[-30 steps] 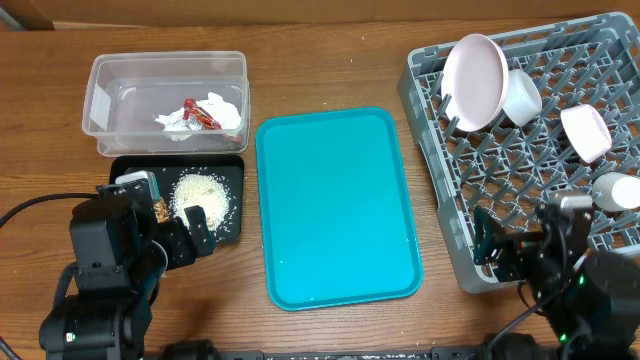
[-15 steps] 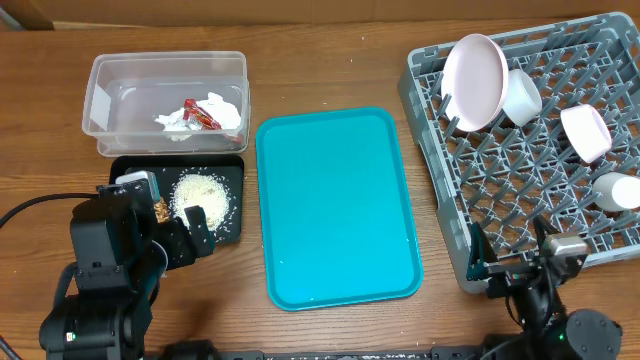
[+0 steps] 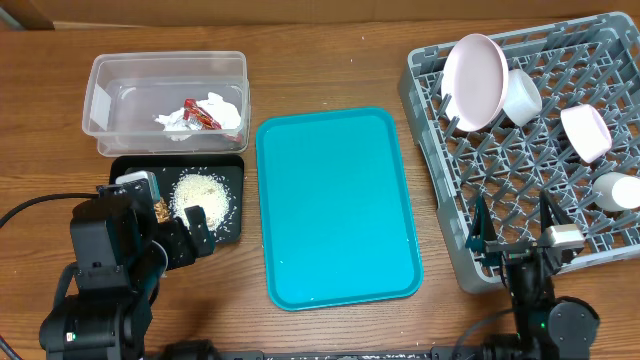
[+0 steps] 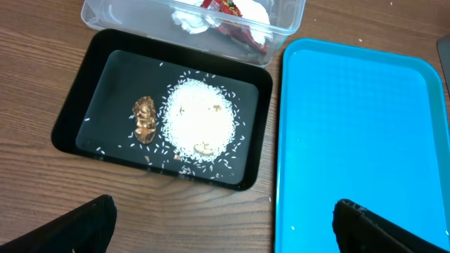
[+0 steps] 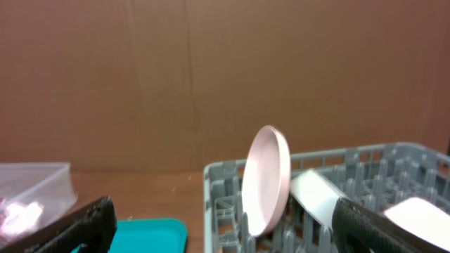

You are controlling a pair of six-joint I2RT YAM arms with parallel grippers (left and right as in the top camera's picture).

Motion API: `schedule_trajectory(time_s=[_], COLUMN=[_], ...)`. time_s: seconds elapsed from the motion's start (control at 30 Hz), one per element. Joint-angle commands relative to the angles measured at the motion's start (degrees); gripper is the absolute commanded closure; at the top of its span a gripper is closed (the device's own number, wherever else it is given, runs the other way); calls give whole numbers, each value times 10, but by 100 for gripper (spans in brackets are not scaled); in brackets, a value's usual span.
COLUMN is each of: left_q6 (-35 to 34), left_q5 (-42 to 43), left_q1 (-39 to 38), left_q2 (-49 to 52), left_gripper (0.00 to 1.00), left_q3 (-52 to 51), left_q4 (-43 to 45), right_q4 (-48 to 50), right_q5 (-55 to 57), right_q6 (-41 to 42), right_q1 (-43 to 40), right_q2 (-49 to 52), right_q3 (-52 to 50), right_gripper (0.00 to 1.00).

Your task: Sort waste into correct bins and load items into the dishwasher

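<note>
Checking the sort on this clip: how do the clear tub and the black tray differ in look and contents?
The tub is clear with high walls; the black tray is opaque and shallow. The tub holds the napkin and red wrapper; the black tray holds rice and a brown scrap. Both are rectangular, similar in footprint, and left of the teal tray.

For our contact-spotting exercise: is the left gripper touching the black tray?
Apart. The left wrist view shows the left gripper open, with a strip of bare table between its fingers and the near rim of the black tray.
</note>
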Motion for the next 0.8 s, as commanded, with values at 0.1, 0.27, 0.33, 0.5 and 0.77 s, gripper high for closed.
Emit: schedule_trajectory(time_s=[0.1,0.27,0.33,0.5,0.77], left_q6=[-6,-6,-6,-6,-6], left_q5=[2,2,2,2,2], left_q1=[-3,-3,-3,-3,-3], left_q2=[-1,-1,-1,-1,-1], left_gripper=[0,0,0,0,0], left_q3=[-2,-2,-2,-2,-2], left_q4=[0,0,0,0,0], right_q4=[109,26,-15,-10,-10], right_q5=[23,1,3,8,8], right_q6=[-16,-41,-38,-39,-39], right_q1=[3,3,3,3,3], right_q2=[-5,-6,-6,-6,-5], right_q3=[-96,-95,-94,-94,-94], right_gripper=[0,0,0,0,0])
